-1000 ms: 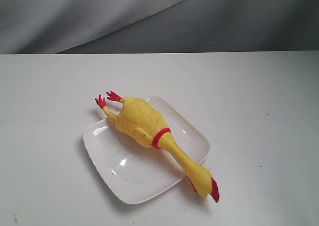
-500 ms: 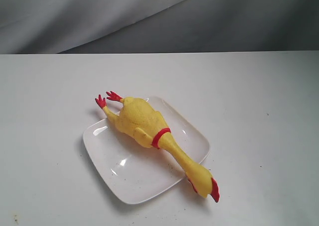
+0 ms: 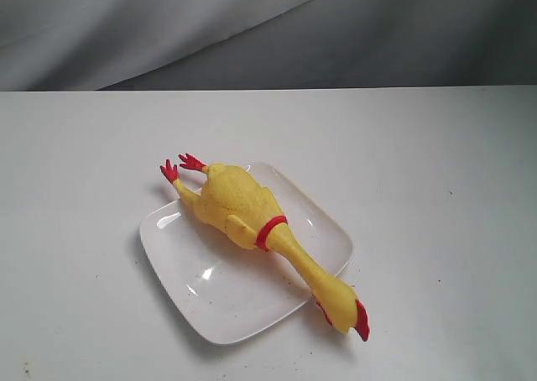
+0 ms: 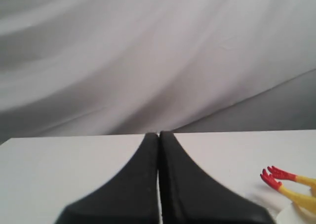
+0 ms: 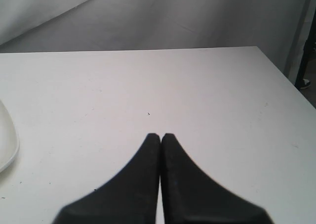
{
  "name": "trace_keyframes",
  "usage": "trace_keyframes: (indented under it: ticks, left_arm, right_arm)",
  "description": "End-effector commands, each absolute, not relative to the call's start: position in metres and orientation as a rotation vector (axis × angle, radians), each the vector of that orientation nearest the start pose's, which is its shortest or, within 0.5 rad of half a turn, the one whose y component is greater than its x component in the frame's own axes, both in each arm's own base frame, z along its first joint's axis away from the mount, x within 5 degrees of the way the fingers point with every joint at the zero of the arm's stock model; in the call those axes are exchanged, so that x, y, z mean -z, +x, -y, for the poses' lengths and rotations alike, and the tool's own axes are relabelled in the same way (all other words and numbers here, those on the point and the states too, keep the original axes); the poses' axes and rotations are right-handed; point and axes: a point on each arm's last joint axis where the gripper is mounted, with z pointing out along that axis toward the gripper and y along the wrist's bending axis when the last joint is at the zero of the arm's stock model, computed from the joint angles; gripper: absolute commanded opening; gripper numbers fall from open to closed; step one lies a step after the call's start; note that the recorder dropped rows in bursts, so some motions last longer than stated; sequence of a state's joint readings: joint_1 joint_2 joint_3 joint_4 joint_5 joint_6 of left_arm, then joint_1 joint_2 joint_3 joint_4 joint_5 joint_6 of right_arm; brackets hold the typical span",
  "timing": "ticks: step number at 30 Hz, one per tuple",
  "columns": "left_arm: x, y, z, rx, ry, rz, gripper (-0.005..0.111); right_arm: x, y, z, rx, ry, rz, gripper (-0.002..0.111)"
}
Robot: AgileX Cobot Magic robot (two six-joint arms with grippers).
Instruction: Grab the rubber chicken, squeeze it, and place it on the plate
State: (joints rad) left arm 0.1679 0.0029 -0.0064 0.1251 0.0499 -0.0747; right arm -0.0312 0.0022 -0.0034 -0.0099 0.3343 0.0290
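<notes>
The yellow rubber chicken (image 3: 243, 209) lies diagonally across the white plate (image 3: 218, 301). Its red feet stick out past the far left edge and its head hangs over the near right edge onto the table. In the left wrist view only its red feet and yellow legs (image 4: 291, 184) show at one edge. Neither arm appears in the exterior view. My left gripper (image 4: 158, 135) is shut with nothing between its black fingers, well away from the chicken. My right gripper (image 5: 161, 135) is shut and empty too, over bare table, with a sliver of the plate (image 5: 7, 145) at the picture's edge.
The white table (image 3: 436, 188) stretches around the plate. A grey cloth backdrop (image 3: 252, 28) hangs behind its far edge. In the right wrist view the table's corner and side edge (image 5: 286, 76) show, with dark floor beyond.
</notes>
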Motion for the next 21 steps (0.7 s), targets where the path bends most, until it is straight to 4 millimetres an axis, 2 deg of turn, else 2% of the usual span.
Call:
trace_keyframes:
  ticks: [1,7,21]
  left_arm:
    - [-0.200,0.055,-0.011,-0.171,-0.127,-1.629,0.001]
    - [-0.187,0.054,-0.010,-0.076,-0.217,-1.762,0.001]
    - [-0.187,0.054,-0.010,-0.075,-0.216,-1.755,0.001]
  right_arm:
    - [-0.183,0.054,0.002,0.013,0.057,-1.815,0.000]
    - [-0.183,0.054,0.002,0.013,0.057,-1.815,0.000]
    - [-0.183,0.054,0.002,0.011,0.059,-1.815,0.000]
